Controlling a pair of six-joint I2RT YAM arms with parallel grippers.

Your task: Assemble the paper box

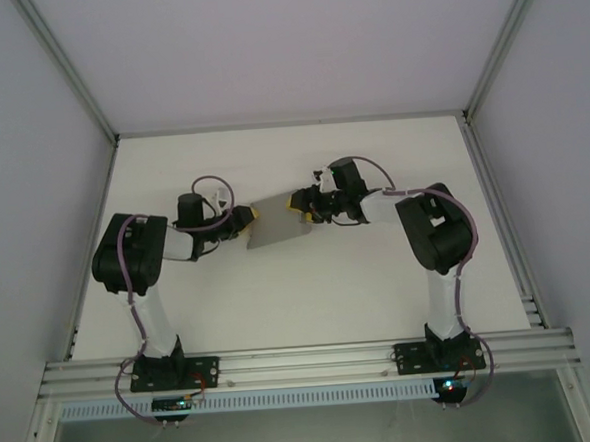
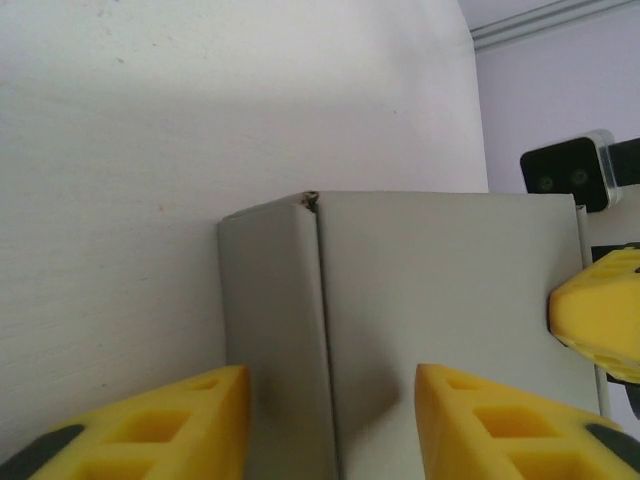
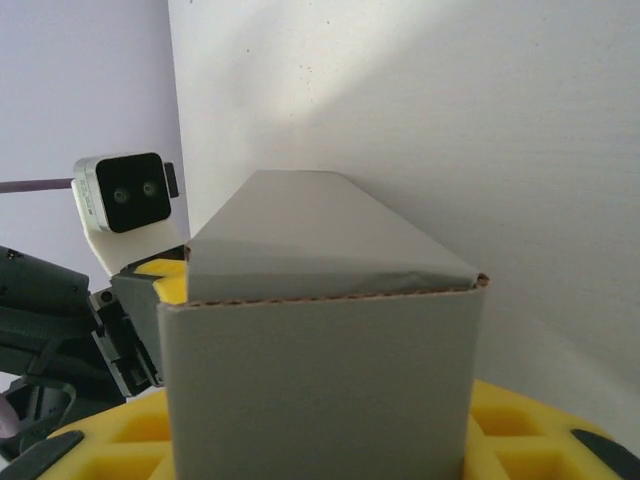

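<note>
While the paper box (image 1: 280, 222) sits between my arms over mid-table (image 1: 281, 312): right fingers (image 3: 520, 430) clamped on one end; left fingers (image 2: 150, 430) straddling the other, grip undeterminable. Step, I judge: squaring walls. Next: press the side flap (image 2: 270, 300) home, steadily.

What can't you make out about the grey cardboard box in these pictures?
Top view: the grey thin cardboard box is too small to show creases.
Left wrist view: frame bottom cuts off its near end; left pincer contact unclear.
Right wrist view: the box hides whether the right pincer grips it.
</note>
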